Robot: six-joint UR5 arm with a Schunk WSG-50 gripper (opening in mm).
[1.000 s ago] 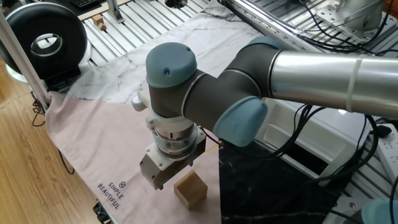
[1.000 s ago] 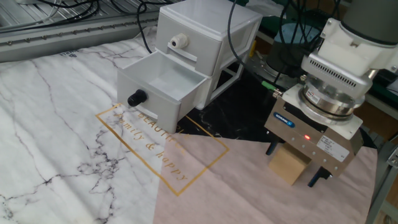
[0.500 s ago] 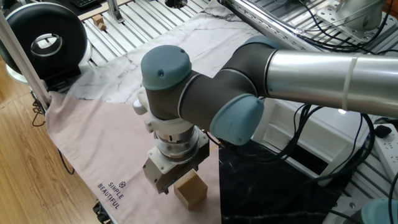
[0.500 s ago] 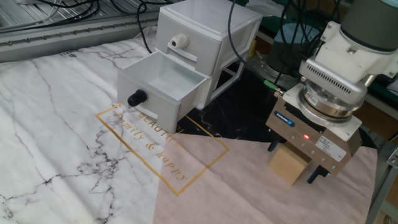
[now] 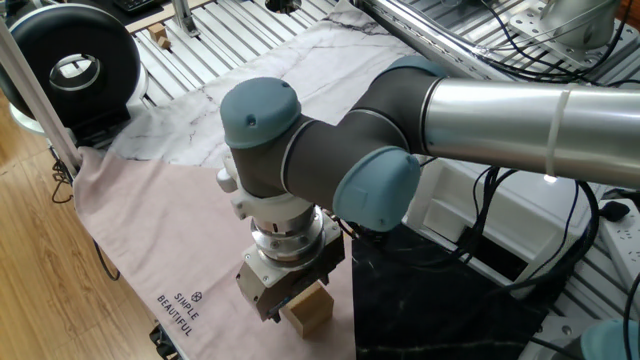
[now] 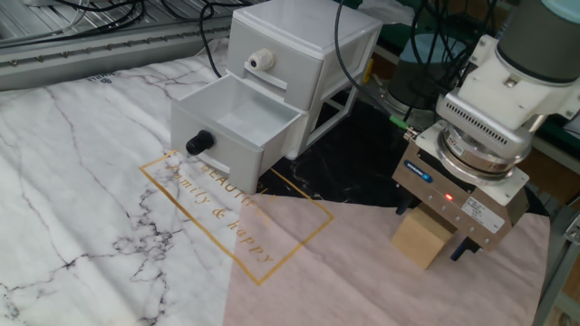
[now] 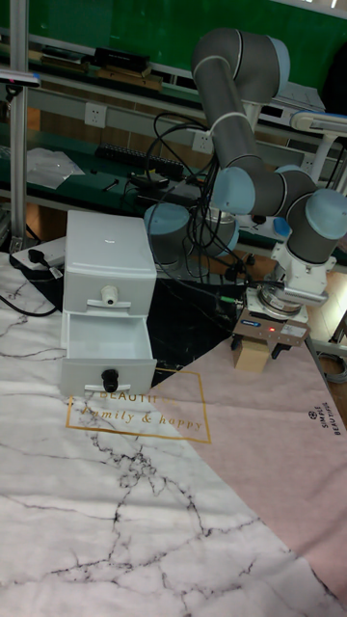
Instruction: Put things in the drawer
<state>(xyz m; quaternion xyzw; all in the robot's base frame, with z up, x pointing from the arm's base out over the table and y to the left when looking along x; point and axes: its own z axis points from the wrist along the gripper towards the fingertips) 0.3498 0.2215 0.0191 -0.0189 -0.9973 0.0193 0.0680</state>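
The light-tan wooden cube (image 6: pixel 420 241) rests on the pink cloth, also visible as the cube (image 5: pixel 311 309) and the cube (image 7: pixel 252 358). My gripper (image 6: pixel 430 234) is low over it, its black fingers (image 6: pixel 459 254) straddling the cube with a gap still showing on each side, so it is open. The gripper (image 5: pixel 291 303) hides part of the cube in one fixed view. The white drawer (image 6: pixel 229 121) with a black knob is pulled out of the cabinet's lower slot, empty inside, far left of the gripper. In the tall view the drawer (image 7: pixel 106 353) stands open.
A white cabinet (image 6: pixel 299 41) has a shut upper drawer with a white knob. A marble-print cloth (image 6: pixel 82 181) and a black slab (image 5: pixel 430 310) cover the table. Cables hang behind the cabinet. A black round device (image 5: pixel 70 65) stands at the far corner.
The gripper has come down and shifted slightly over the cube, so its fingers now reach lower along the cube's sides. The cube and the drawer have not moved.
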